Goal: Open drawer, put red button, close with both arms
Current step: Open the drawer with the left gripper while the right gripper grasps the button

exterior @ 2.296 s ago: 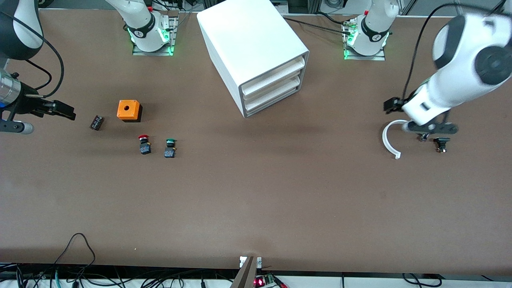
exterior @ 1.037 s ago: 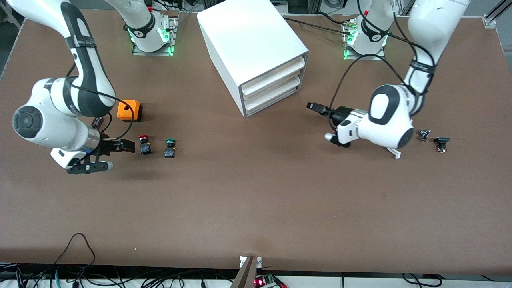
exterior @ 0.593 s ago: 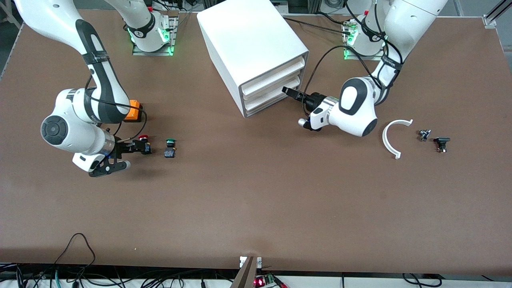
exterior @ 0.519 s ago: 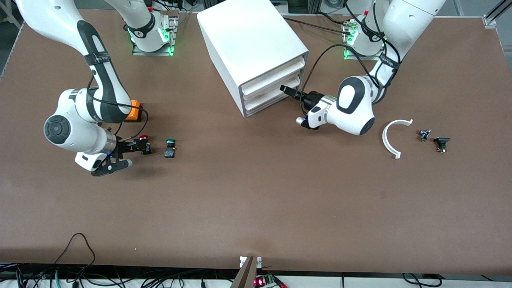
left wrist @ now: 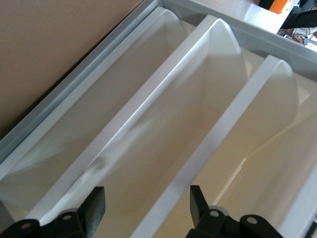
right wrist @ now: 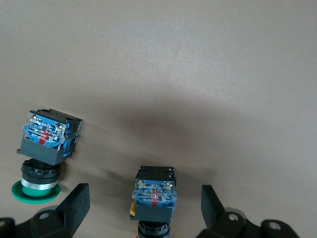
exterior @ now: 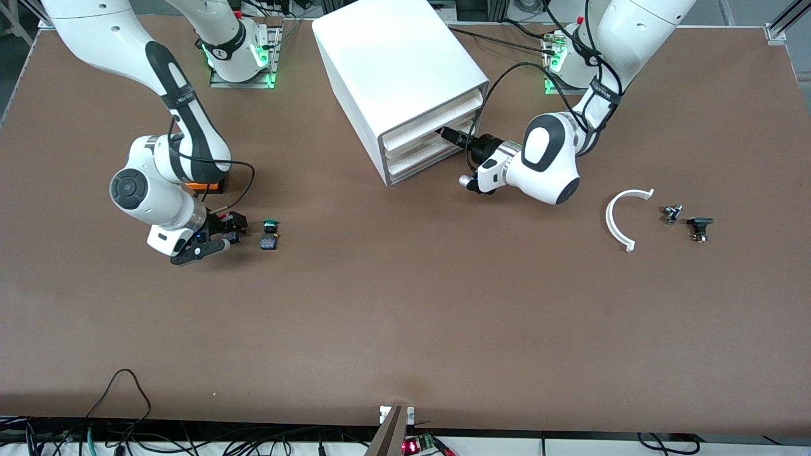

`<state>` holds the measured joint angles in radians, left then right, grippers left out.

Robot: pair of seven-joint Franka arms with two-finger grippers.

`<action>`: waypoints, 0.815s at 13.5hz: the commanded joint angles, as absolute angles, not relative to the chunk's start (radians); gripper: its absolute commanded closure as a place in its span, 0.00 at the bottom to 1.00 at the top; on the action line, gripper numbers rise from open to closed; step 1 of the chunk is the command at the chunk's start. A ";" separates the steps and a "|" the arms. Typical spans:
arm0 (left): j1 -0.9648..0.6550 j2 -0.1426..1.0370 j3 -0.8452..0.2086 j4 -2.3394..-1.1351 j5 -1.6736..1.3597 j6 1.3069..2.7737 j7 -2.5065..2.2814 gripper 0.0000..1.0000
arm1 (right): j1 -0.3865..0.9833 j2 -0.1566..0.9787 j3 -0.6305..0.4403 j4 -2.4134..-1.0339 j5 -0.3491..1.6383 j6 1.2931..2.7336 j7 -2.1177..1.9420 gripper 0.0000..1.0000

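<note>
The white cabinet (exterior: pixel 393 63) stands between the arm bases with its three drawers pushed in. My left gripper (exterior: pixel 445 133) is open, right at the front of the top drawer. In the left wrist view the gripper (left wrist: pixel 147 206) has a drawer front's white rim (left wrist: pixel 173 193) between its fingers, not pinched. My right gripper (exterior: pixel 229 229) is low over the table toward the right arm's end, open around the red button (right wrist: pixel 155 196). The button's dark block shows between the fingers (right wrist: pixel 74 203). Its cap is hidden.
The green-capped button (exterior: pixel 269 234) lies just beside the right gripper and shows in the right wrist view (right wrist: pixel 44 148). The orange box (exterior: pixel 208 185) is partly under the right arm. A white curved piece (exterior: pixel 618 218) and two small dark parts (exterior: pixel 699 228) lie toward the left arm's end.
Both arms swung in from the table's ends. The right gripper came down around the red button. The left gripper moved down and across to the cabinet's drawer fronts.
</note>
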<state>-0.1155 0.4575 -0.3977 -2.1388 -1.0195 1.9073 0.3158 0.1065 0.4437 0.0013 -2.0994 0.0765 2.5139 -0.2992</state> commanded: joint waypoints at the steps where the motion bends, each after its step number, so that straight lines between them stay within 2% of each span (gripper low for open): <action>1: -0.110 0.440 -0.448 -2.181 -1.052 1.982 0.339 0.38 | 0.100 0.434 0.008 -2.135 0.087 2.548 -0.322 0.00; 2: -0.110 0.440 -0.448 -2.184 -1.052 1.983 0.339 0.52 | 0.100 0.436 0.008 -2.135 0.086 2.548 -0.322 0.00; 4: -0.106 0.436 -0.445 -2.184 -1.051 1.982 0.341 1.00 | 0.100 0.439 0.008 -2.137 0.083 2.546 -0.342 0.00; 6: -0.095 0.428 -0.419 -2.180 -1.048 1.983 0.337 1.00 | 0.100 0.439 0.008 -2.138 0.083 2.545 -0.353 0.00; 9: -0.081 0.410 -0.283 -2.152 -1.037 2.026 0.339 1.00 | 0.100 0.451 0.008 -2.140 0.081 2.546 -0.353 0.00; 11: -0.072 0.411 -0.241 -2.117 -1.032 2.031 0.339 1.00 | 0.100 0.460 0.008 -2.140 0.081 2.548 -0.354 0.00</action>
